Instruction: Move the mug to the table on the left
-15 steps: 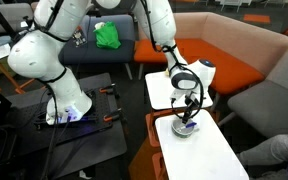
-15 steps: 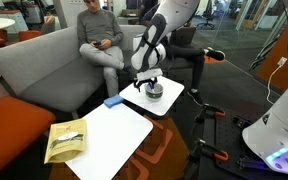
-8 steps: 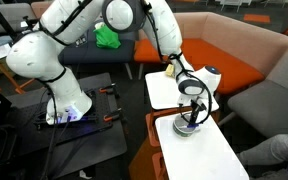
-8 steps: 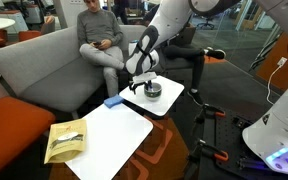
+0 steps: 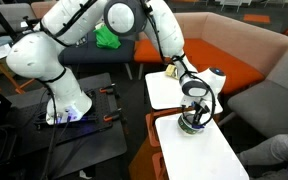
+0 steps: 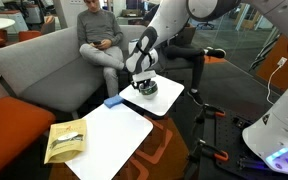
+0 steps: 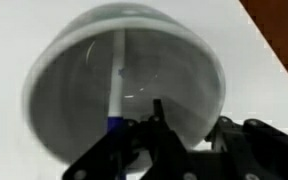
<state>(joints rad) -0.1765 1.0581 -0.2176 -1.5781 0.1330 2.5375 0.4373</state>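
Wrist view: grasping step, gripper (image 7: 189,123) astride rim of mug (image 7: 104,80), jaws apart; next call, clamp, lift, carry to neighbouring table (image 5: 164,92).

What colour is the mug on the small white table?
White and green, with a slightly glossy grey inside. The mug shows best in the wrist view.

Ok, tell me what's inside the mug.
In the wrist view, the mug holds one thin white stick with a blue end. Nothing else shows inside. The gripper covers the near rim, so that part of the inside is hidden.
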